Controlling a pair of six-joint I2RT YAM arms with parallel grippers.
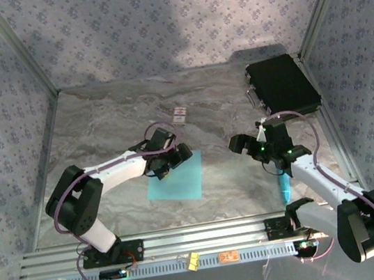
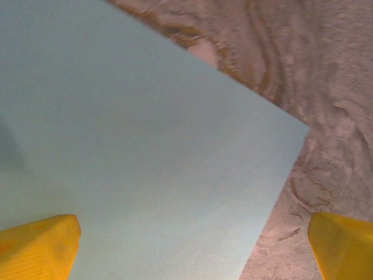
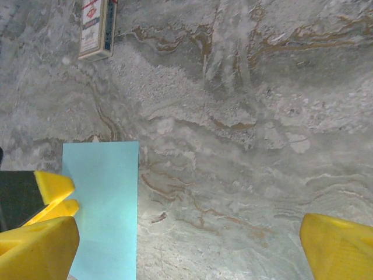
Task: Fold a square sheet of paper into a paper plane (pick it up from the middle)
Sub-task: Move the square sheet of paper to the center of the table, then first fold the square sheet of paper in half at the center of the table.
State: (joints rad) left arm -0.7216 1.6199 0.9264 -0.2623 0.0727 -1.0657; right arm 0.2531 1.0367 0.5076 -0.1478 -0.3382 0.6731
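Top external overhead from rear; both wrists close, downward, sharing paper (image 3: pixel 108 198).

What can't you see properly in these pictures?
Top view: left fingers hide a corner of the light-blue square paper sheet.
Left wrist view: that sheet runs off the left and bottom edges.
Right wrist view: the top edge cuts the small white box with red marks; print blurred.
Top view: right arm hides one end of the slim cyan pen-like stick.
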